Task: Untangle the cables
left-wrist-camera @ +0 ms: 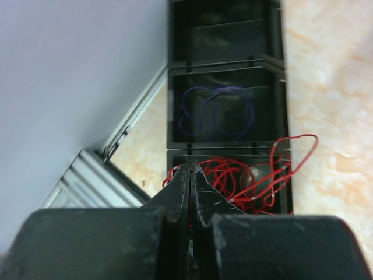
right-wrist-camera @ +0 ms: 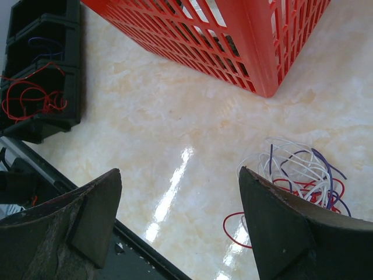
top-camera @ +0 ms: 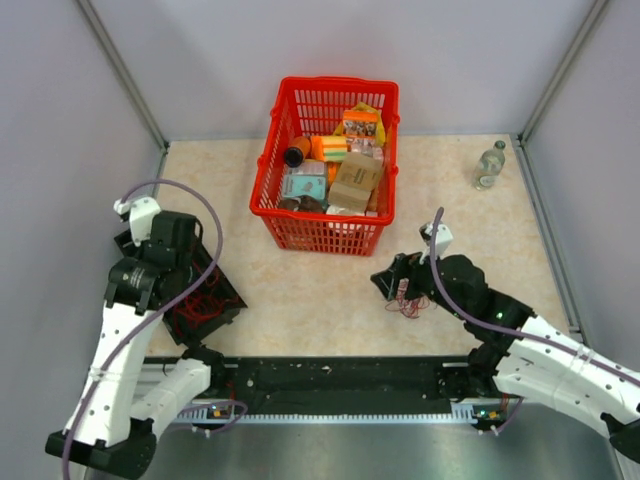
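Two claws are in view. We see the left claw [left-wrist-camera: 191,170] pressed together, its fingers meeting in a thin seam, tip pointing into the nearest compartment of a black tray [left-wrist-camera: 224,143]. In that compartment, right at the tip, lie looped red cables [left-wrist-camera: 236,175], with one loop reaching out past the tray's wall over the table [top-camera: 310,290]. We cannot tell whether a strand is caught between the fingers. The next compartment holds a blue cable [left-wrist-camera: 215,111].

We see the right claw [right-wrist-camera: 179,175] spread wide with nothing between its fingers, held well above the table. Just beside one finger lies the tangle [right-wrist-camera: 303,175], a loose heap of white, purple and red strands, with a red loop trailing out on the table near that finger. Beyond the tangle and apart from it stands a red basket [top-camera: 325,228] packed with boxes and packets. A bottle [top-camera: 489,165] stands upright near the table's far right corner, well apart from both claws.
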